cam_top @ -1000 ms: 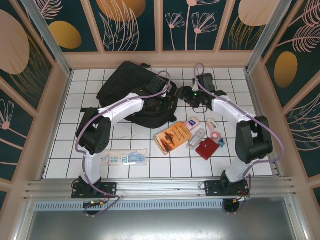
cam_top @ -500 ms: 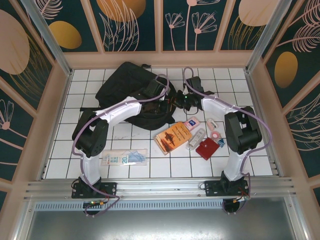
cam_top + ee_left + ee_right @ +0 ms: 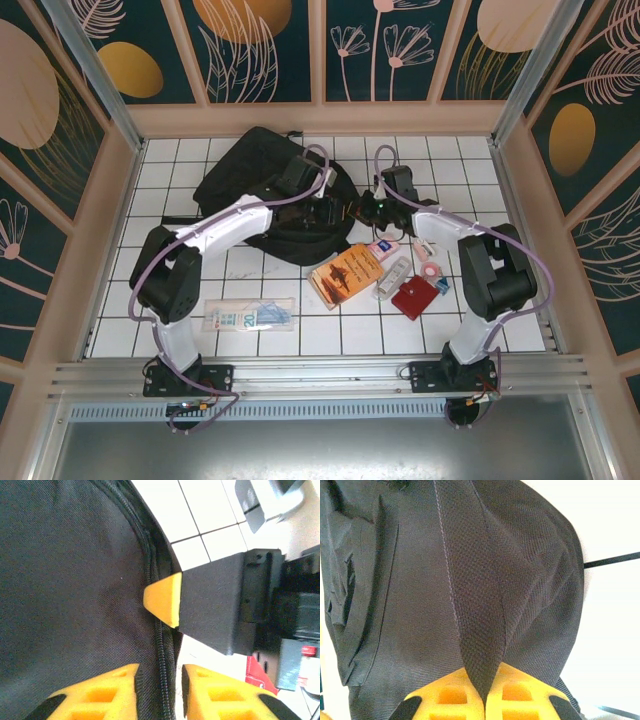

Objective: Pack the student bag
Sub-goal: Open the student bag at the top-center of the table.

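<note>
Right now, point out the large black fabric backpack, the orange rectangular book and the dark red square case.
black fabric backpack [image 3: 240, 165], top external view, its upper-left panel.
orange book [image 3: 347, 273], top external view, cover's middle.
dark red case [image 3: 413, 297], top external view, its middle.

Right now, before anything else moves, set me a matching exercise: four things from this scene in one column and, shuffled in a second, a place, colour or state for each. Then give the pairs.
Column one
1. backpack
2. book
3. wallet
4. right pincer

Column two
A. shut on a fold of the backpack
B. red, lying to the right of the book
C. black, at the far side of the table
D. orange, mid-table, just nearer than the backpack

Pairs: 1-C, 2-D, 3-B, 4-A
</note>
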Tool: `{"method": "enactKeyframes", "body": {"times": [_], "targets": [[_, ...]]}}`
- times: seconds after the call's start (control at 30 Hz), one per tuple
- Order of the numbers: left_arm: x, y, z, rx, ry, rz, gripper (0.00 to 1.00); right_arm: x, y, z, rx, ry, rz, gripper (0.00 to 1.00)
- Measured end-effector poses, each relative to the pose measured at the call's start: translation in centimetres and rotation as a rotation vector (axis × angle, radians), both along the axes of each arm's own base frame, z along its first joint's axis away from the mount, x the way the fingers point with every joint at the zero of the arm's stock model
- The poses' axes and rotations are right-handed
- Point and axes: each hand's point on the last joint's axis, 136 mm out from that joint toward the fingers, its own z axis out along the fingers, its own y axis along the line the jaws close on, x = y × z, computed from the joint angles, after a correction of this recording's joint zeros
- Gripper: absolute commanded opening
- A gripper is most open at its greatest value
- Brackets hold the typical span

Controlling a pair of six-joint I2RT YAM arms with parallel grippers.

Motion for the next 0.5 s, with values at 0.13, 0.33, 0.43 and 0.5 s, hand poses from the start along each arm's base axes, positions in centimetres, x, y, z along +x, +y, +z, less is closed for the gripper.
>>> {"method": "enactKeyframes", "body": {"times": [0.13, 0.33, 0.43, 0.5], "targets": [[0.47, 0.35, 0.86, -0.015, -0.020, 0.011, 0.16, -0.10, -0.10, 0.03, 0.006, -0.015, 0.002, 0.00], [0.19, 0.03, 1.01, -0.034, -0.009, -0.005, 0.29, -0.28, -0.05, 0.31, 0.016, -0.027, 0.008, 0.00], [-0.13, -0.25, 0.98, -0.046, 0.004, -0.024, 0.35, -0.28, -0.03, 0.33, 0.017, -0.030, 0.009, 0.00], [-0.29, -0.31, 0.79, -0.045, 0.007, -0.035, 0.36, -0.31, 0.03, 0.38, 0.021, -0.030, 0.012, 0.00]]}}
